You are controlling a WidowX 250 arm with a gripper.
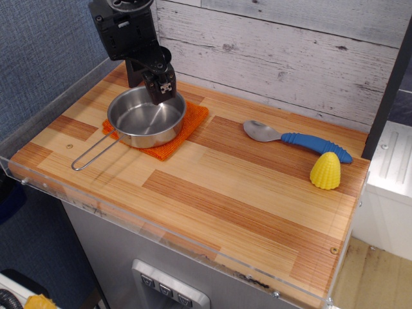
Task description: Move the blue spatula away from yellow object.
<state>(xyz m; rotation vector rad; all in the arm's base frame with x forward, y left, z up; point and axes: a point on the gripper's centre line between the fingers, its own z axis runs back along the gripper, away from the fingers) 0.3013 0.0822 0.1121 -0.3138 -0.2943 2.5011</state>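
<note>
The blue spatula [297, 139] lies flat on the wooden table at the right, silver bowl to the left, thick blue handle pointing right. The yellow object [326, 170], a small ribbed cone, stands just in front of the handle's right end, close to it or touching. My gripper [162, 88] hangs at the far left, over the back rim of the steel pan, far from the spatula. Its fingers look close together and hold nothing that I can see.
A steel pan [146, 117] with a wire handle sits on an orange cloth [187, 132] at the left. A wooden plank wall runs along the back. The table [212, 193] has a clear plastic rim at its left and front edges.
</note>
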